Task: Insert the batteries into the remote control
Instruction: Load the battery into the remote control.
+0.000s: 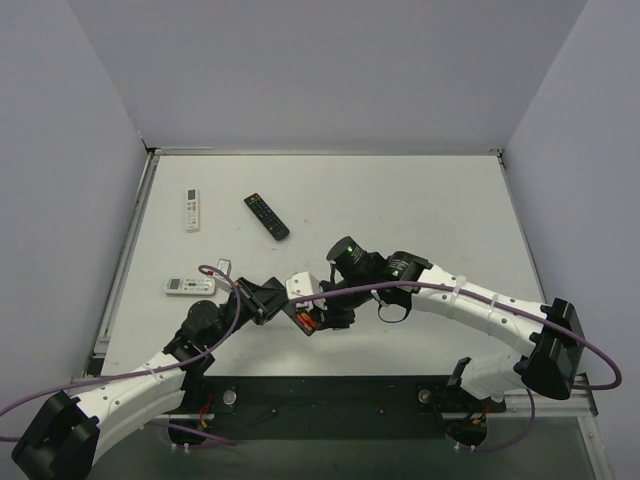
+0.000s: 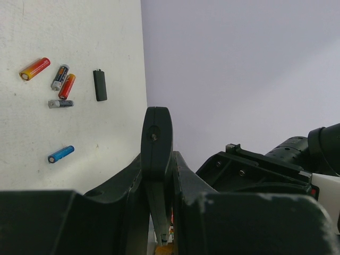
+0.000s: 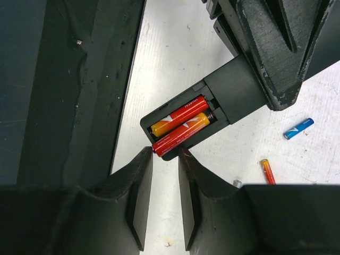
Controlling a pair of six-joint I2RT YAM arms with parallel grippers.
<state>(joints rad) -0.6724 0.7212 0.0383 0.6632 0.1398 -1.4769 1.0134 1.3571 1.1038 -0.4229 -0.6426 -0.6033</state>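
Batteries (image 3: 179, 121), two red-orange ones, lie side by side in the open compartment of the remote control (image 3: 236, 87), the lower one's end over the rim at seven o'clock. Left gripper (image 2: 158, 178) clamps the remote edge-on above the table (image 1: 420, 200). Right gripper (image 3: 164, 202) sits at six o'clock of the compartment, jaws slightly apart, holding nothing. Loose cells (image 2: 62, 85) and the back cover (image 2: 100, 85) lie at ten o'clock in the left wrist view.
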